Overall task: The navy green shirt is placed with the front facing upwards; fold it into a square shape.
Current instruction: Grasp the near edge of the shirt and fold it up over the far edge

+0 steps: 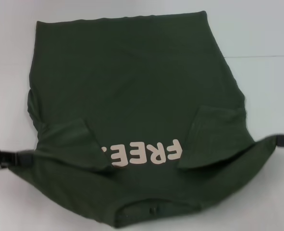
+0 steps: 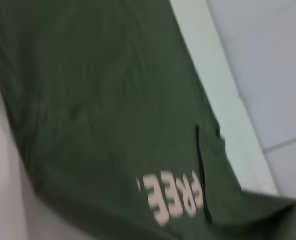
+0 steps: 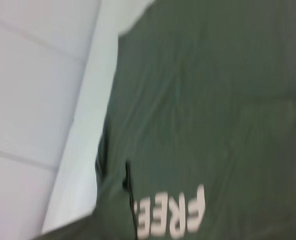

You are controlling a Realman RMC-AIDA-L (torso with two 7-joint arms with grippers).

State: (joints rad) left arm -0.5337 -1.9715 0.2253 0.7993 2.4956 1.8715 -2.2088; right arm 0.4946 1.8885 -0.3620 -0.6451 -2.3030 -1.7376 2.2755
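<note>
The navy green shirt (image 1: 132,82) lies front up on the white table (image 1: 266,29), its collar (image 1: 151,209) nearest me and the cream "FREE" lettering (image 1: 144,153) partly showing. Both sleeves (image 1: 77,139) (image 1: 214,134) are folded inward over the chest. My left gripper (image 1: 18,159) is shut on the left shoulder corner, and my right gripper (image 1: 279,140) is shut on the right shoulder corner. The cloth is sagging between them and raised along the near edge. The left wrist view shows the shirt (image 2: 97,100) and its lettering (image 2: 173,197). So does the right wrist view, with the shirt (image 3: 213,100) and lettering (image 3: 173,217).
White table surface surrounds the shirt on the far side and both flanks. A thin seam line (image 1: 262,56) crosses the table at the far right. Both wrist views show the table's edge and grey floor (image 2: 268,60) (image 3: 32,90) beyond it.
</note>
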